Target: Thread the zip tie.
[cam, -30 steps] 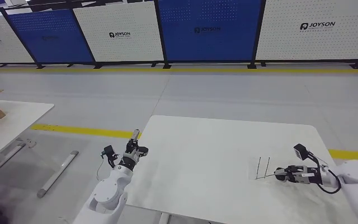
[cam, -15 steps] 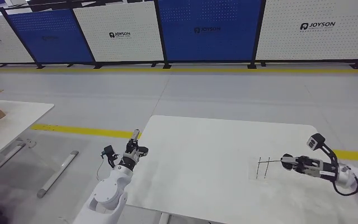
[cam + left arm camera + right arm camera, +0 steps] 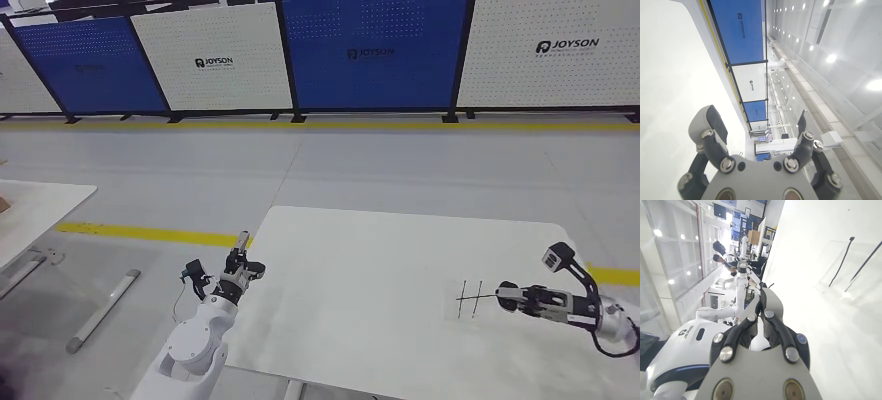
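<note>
Ahead of right end effector point(image 3: 761, 298), pinching one zip tie point(image 3: 471, 297), lie loose ties point(image 3: 841, 262); tail may snag. Left end effector point(image 3: 759, 113) wide.

The left gripper point(image 3: 759, 117) stands wide open, its two fingers point(image 3: 717, 123) holding nothing. Beside one finger stretches the bare white table point(image 3: 668, 75). Beyond the gripper runs a yellow floor line point(image 3: 719, 51), then blue point(image 3: 742, 34) and white point(image 3: 751, 85) pegboard panels, with ceiling lights point(image 3: 831, 57) past the other finger.
</note>
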